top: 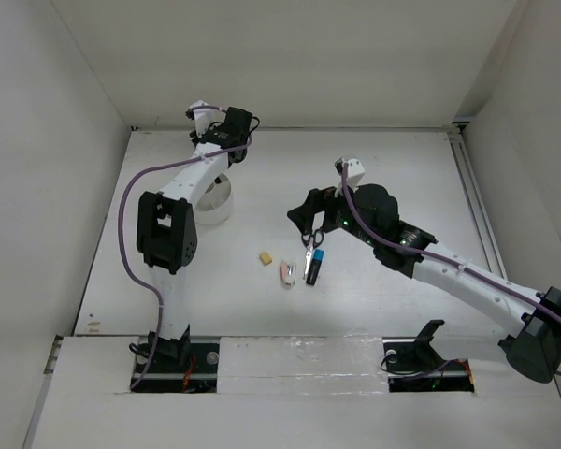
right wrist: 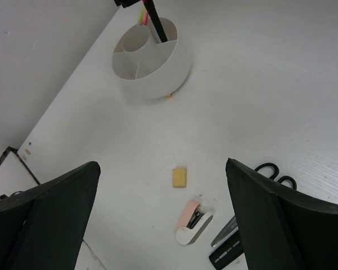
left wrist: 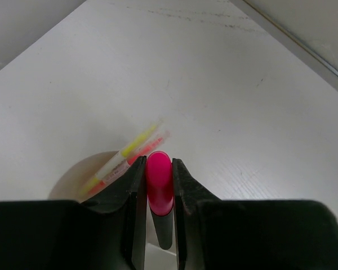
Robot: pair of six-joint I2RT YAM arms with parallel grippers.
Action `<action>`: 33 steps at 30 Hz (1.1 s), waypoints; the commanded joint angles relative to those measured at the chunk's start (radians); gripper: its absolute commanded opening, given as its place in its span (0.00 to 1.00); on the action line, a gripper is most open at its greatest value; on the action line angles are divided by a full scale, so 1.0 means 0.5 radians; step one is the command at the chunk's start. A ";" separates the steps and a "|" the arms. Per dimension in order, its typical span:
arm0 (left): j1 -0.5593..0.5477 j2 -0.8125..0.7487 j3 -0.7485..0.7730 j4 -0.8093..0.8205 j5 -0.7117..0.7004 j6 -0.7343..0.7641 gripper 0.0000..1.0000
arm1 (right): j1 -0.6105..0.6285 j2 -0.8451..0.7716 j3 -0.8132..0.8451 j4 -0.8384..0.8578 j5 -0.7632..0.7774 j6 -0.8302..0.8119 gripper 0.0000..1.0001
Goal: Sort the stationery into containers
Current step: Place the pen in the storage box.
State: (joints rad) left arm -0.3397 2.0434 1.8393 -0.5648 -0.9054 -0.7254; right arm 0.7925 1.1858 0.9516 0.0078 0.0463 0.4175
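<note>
The left fingers (left wrist: 132,197) are pressed onto the pink cap of a black highlighter (left wrist: 159,180), pinching it from both sides. Its black barrel hangs below them. They hold it at the far left of the tabletop (top: 383,168), over the round white tray (right wrist: 158,79). From the right wrist, the barrel stands almost upright, its lower end inside an outer wedge compartment just beside the central cup. Whether it touches the bottom I cannot tell. A thin yellow stick (left wrist: 136,143) and a pink pen (left wrist: 152,145), both blurred, lean in the tray close beside it.

The right fingers (right wrist: 50,214) are spread wide and grip nothing. They hover above the middle of the tabletop, well apart from the tray. Below the gap between them lie a tan eraser (right wrist: 180,176) and, nearer, a white-pink piece (right wrist: 192,221). Black-handled scissors (right wrist: 276,171) and a blue-capped highlighter (top: 312,267) lie side by side at the edge of one finger, partly hidden by it.
</note>
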 commanded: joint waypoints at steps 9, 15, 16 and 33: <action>0.050 0.006 -0.055 0.028 -0.027 -0.102 0.12 | -0.005 -0.046 -0.010 0.073 -0.056 -0.047 1.00; 0.050 -0.016 -0.095 0.068 0.016 -0.102 0.35 | -0.005 -0.046 -0.028 0.073 -0.056 -0.047 1.00; 0.050 -0.040 -0.095 0.089 0.037 -0.080 0.38 | -0.005 -0.046 -0.029 0.073 -0.056 -0.047 1.00; -0.179 -0.568 0.138 -0.027 0.240 0.233 1.00 | -0.005 0.034 -0.142 -0.592 0.649 0.379 1.00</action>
State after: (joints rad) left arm -0.4294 1.8484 1.8557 -0.5323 -0.8169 -0.6361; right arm 0.7929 1.1915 0.9100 -0.1616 0.2153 0.4953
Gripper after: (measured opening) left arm 0.996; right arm 0.994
